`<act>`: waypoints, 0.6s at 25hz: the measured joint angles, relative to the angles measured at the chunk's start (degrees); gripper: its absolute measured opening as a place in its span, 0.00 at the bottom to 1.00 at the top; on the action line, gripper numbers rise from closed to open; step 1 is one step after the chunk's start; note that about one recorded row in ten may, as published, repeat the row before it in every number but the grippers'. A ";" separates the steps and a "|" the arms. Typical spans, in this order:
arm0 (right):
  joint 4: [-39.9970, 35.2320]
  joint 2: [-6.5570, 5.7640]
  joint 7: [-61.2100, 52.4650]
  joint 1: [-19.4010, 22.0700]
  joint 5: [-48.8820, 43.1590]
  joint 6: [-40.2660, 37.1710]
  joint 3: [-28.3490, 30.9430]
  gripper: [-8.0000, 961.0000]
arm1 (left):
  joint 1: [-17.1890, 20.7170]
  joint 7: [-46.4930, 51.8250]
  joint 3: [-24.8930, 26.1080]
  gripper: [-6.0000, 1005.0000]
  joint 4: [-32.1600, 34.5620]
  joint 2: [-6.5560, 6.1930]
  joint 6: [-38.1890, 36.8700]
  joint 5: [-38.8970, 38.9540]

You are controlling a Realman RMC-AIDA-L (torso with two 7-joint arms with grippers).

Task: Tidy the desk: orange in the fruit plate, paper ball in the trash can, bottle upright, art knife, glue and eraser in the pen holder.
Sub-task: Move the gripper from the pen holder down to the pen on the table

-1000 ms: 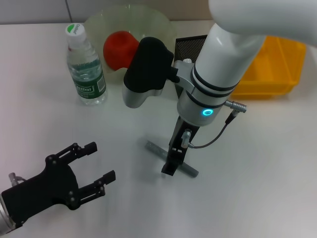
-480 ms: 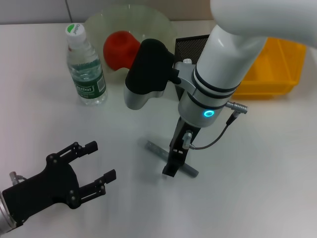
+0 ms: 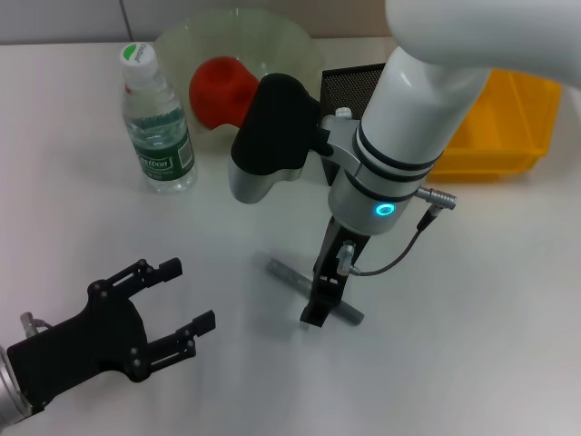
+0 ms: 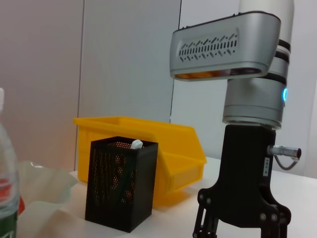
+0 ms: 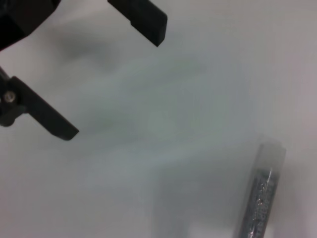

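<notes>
Art knife point(image 3: 283, 272), a grey bar, lies flat on the table point(image 3: 472, 300) at centre. Right end effector point(image 3: 320, 304) stands straight down onto the bar's 4 o'clock half, apparently to pinch across its narrow width; whether its fingers have closed I cannot tell. Pen holder point(image 3: 349, 86) waits at 12 o'clock of the knife, something white already poking from it. Orange point(image 3: 221, 89) sits in the fruit plate point(image 3: 182, 41) at 11 o'clock; bottle point(image 3: 156, 123) upright beside it. Left end effector point(image 3: 172, 311) spread wide, idle at 8 o'clock, clear of the work
</notes>
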State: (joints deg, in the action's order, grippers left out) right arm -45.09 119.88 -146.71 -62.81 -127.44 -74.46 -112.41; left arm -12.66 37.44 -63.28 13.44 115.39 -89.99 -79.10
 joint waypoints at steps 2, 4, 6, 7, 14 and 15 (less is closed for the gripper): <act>-0.09 0.00 0.01 0.04 0.00 -0.07 0.00 0.70 | -0.04 0.05 0.03 0.78 0.00 0.00 0.02 -0.52; -0.28 0.00 0.01 0.06 0.00 -0.14 0.00 0.70 | -0.08 0.09 0.11 0.78 0.00 0.00 0.05 -0.76; -0.38 0.00 -0.01 0.06 0.00 -0.18 0.00 0.69 | -0.08 0.10 0.23 0.78 0.00 0.00 0.06 -0.91; -0.40 0.00 0.00 0.06 0.00 -0.24 0.00 0.69 | -0.08 0.10 0.24 0.78 0.00 0.00 0.06 -0.91; -0.52 0.00 -0.27 0.06 0.00 -0.60 0.00 0.68 | -0.08 0.13 0.10 0.78 0.00 0.00 0.08 -0.96; -0.53 0.00 -0.28 0.06 0.00 -0.62 0.00 0.68 | -0.08 0.14 0.08 0.78 0.00 0.00 0.09 -0.96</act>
State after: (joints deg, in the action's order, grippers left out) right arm -45.62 119.88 -147.00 -62.75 -127.44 -75.08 -112.41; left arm -12.74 37.58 -63.20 13.44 115.39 -89.91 -80.07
